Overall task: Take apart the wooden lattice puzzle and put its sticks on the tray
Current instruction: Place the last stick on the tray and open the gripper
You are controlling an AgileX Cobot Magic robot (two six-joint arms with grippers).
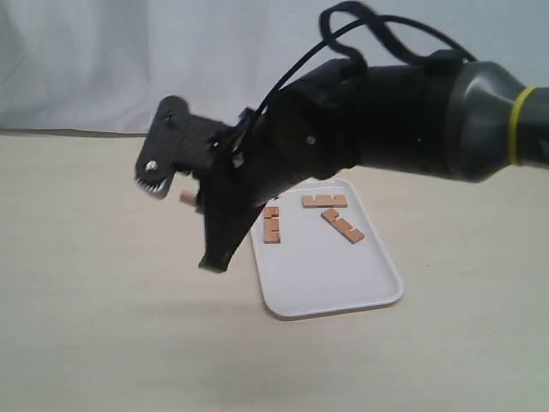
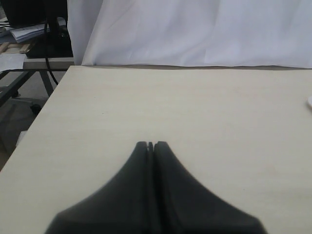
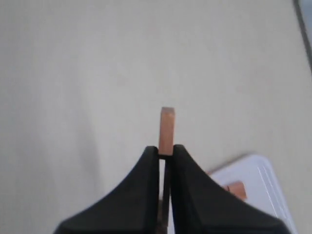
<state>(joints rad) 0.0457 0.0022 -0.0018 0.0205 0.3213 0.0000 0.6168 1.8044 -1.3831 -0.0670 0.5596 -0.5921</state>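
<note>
Beige table (image 1: pixel 103 335) | tray (image 1: pixel 343 296): three sticks (image 1: pixel 324 202) | right pincer (image 3: pixel 165 149) pinching one stick (image 3: pixel 167 122) | left pincer (image 2: pixel 150 145) pressed together

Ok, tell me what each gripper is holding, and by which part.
The right gripper pinches one stick by one end, with the rest jutting out beyond it. The left gripper is shut and holds nothing.
</note>
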